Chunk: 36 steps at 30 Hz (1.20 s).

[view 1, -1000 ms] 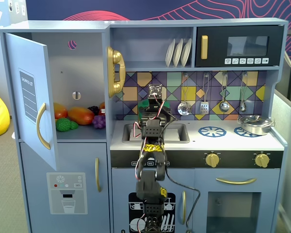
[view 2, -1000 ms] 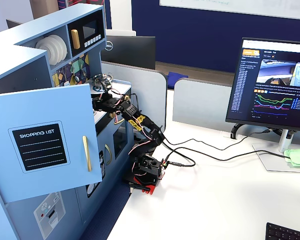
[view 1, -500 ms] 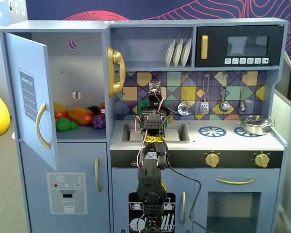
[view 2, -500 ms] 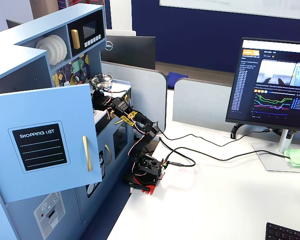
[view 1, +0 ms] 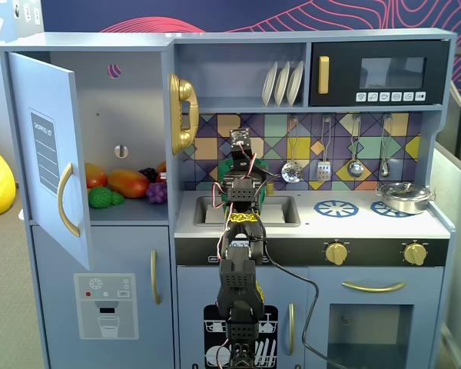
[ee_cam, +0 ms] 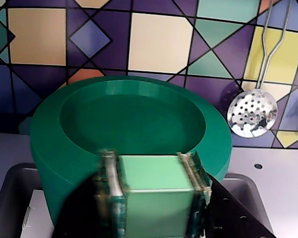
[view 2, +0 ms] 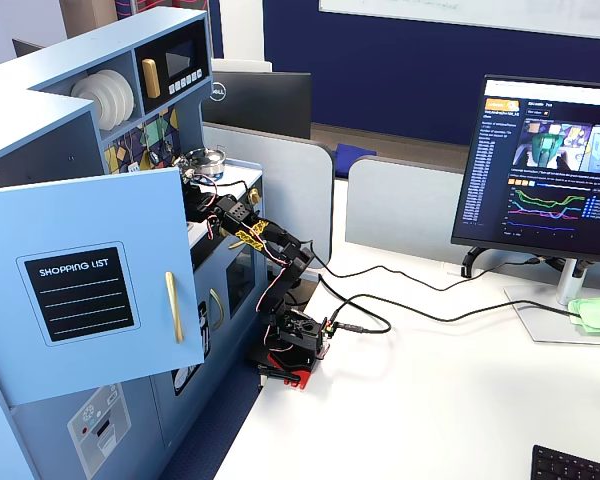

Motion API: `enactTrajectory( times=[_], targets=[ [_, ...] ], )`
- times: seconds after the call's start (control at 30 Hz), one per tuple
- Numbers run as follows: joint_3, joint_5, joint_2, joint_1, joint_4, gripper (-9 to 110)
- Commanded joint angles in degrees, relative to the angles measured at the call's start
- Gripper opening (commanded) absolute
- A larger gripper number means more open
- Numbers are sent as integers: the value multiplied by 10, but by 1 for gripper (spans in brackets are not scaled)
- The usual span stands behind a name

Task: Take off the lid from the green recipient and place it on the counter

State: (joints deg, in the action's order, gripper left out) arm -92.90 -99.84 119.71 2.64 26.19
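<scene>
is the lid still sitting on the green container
No. In the wrist view the lid is lifted clear of the green container, and the gripper is closed on its central knob.

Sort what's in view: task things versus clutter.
Job: lid with its knob in the gripper, green recipient, counter.
Lying about: silver pot, skimmer, toy fruit, plates, yellow phone.

The green recipient (ee_cam: 64, 148) looks like matt plastic with fine printed layer lines, and the paler green lid (ee_cam: 156, 191) has a smoother, dull surface. The skimmer (ee_cam: 252, 113) and the pot (view 1: 403, 197) are shiny polished metal. The counter (view 1: 353, 223) is smooth and matt white. The phone (view 1: 183, 114) is glossy golden plastic.
</scene>
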Motion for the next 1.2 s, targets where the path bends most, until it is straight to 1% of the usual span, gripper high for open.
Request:
enactTrajectory(
  times=[0.0, 0.13, 0.27, 0.37, 0.47, 0.67, 0.77, 0.87, 1.07, 1.17],
  targets=[
    [37, 10, 8, -11, -11, 0],
    [51, 10, 14, -11, -20, 0],
    [103, -9, 17, -7, -3, 0],
    [108, -16, 30, 7, -1, 0],
    [120, 4, 33, 55, -3, 0],
    [177, 11, -6, 208, -50, 0],
    [141, 17, -5, 269, -81, 0],
    [71, 21, -4, 308, -128, 0],
    [-121, 5, 0, 319, -294, 0],
    [-181, -4, -12, 313, -338, 0]
  ],
)
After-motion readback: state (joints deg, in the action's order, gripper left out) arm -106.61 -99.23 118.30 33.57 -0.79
